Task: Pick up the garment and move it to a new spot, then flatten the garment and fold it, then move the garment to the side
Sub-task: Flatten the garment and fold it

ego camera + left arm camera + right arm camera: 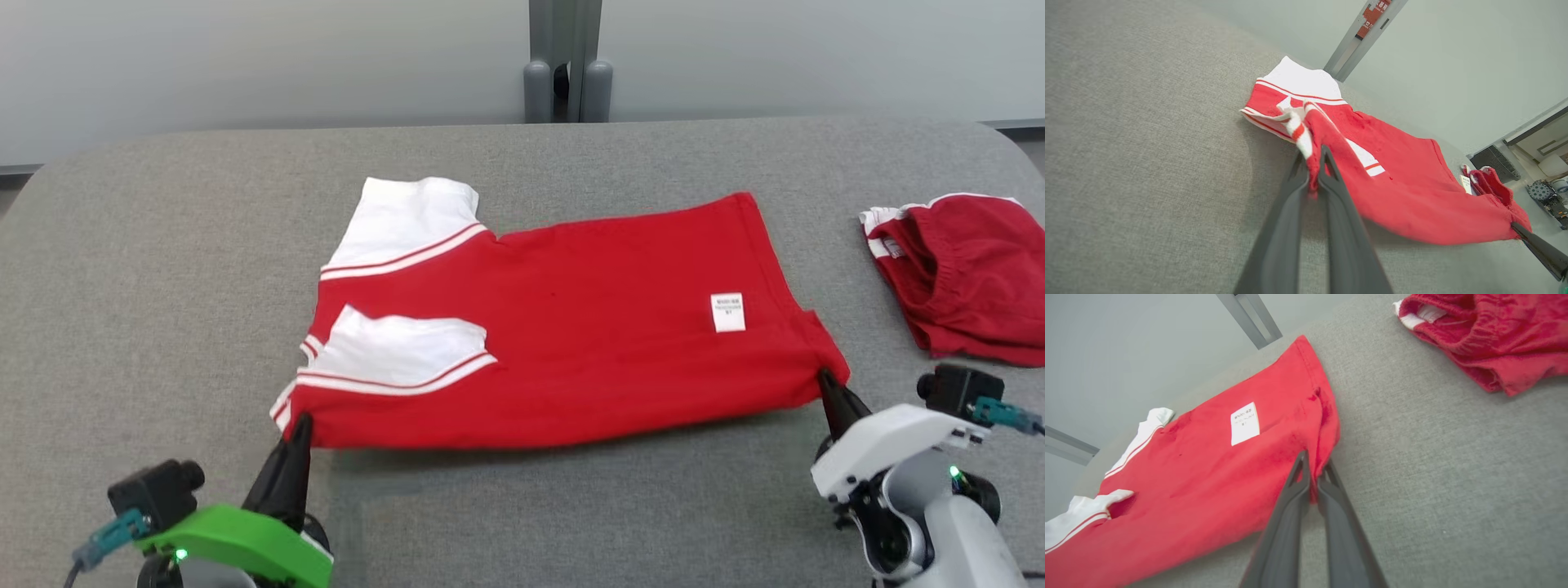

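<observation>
– where's the shirt now?
– the red shirt (pixel 555 327) lies spread sideways across the middle of the table (pixel 163 286), white sleeves to my left. i have its near edge by both corners. the left gripper (pixel 302 420) is pinched tight on the shoulder end and the right gripper (pixel 823 376) is pinched tight on the hem corner. that edge hangs just off the table, and the far edge rests down.
– what worries you?
– the right bite looks thin, only a bit of hem between the fingers. if i pull the arms apart too hard, i reckon it slips out and that end drops crooked. with too little tension the middle sags and creases. the red shorts (pixel 971 278) also sit near my right arm, so a wide swing could drag them.
</observation>
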Controlling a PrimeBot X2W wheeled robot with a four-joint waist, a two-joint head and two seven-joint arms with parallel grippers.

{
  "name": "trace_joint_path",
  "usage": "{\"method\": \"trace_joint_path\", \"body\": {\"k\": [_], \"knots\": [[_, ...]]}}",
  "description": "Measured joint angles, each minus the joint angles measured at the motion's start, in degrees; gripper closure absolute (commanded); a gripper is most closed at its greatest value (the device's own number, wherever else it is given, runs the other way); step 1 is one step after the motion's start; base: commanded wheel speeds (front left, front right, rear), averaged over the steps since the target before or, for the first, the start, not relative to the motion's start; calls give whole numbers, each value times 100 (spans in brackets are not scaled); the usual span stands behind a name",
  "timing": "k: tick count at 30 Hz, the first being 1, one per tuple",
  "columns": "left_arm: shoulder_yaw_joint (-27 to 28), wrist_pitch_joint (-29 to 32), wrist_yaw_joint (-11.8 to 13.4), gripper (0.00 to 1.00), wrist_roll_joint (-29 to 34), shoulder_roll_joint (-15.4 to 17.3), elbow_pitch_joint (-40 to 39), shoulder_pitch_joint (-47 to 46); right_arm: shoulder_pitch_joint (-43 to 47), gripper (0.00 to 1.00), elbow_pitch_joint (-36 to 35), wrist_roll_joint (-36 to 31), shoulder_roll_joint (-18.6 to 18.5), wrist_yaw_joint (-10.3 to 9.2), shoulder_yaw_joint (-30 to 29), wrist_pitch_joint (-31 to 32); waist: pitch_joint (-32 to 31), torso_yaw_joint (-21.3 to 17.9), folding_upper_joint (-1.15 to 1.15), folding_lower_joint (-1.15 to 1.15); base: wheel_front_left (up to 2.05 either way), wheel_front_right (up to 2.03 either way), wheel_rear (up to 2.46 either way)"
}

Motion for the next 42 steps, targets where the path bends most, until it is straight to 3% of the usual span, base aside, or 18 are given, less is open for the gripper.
{"method": "trace_joint_path", "body": {"k": [6, 7, 8, 9, 10, 15, 23, 29, 34, 42], "knots": [[-11, 156, 302, 100, -159, -10, -312, 847, 957, 100, -688, 176, -3, 0, -71, 274, 72, -39, 0, 0, 0, 0, 0], [3, 154, 337, 100, -187, -46, -278, 901, 1037, 96, -711, 235, -3, 0, -66, 266, 89, -49, 0, 0, 0, 0, 0], [27, 140, 376, 99, -221, -88, -224, 928, 1090, 75, -710, 342, -3, 0, -37, 265, 105, -63, 0, 0, 0, 0, 0], [45, 129, 402, 56, -243, -108, -170, 932, 1126, 56, -694, 411, -3, 0, -3, 250, 118, -78, 0, 0, 0, 0, 0], [54, 110, 413, 0, -242, -109, -118, 932, 1155, 0, -679, 425, -2, 0, 20, 203, 129, -93, 0, 0, 0, 0, 0], [101, 69, 460, 0, -212, -64, 24, 929, 1202, 0, -568, 313, -3, 0, -10, -70, 191, -180, 0, 0, 0, 0, 0], [152, 215, 434, 0, 344, 693, -209, 58, 946, 0, -872, -346, -7, 0, -197, -265, 355, -305, 0, 0, 0, 0, 0], [-60, 1048, 130, 0, 775, 1378, -218, -1716, 298, 0, -1312, -606, -7, 0, 43, -120, 643, -414, 0, 0, 0, 0, 0], [-279, 1842, -154, 0, 981, 1725, 194, -3095, -304, 0, -1517, -678, -8, 0, 360, -1, 988, -557, 0, 0, 0, 0, 0], [-547, 2767, -326, 0, 1010, 1783, 1335, -4530, -1113, 0, -1521, -728, -10, 0, 777, 26, 1637, -893, 0, 0, 0, 0, 0]]}}
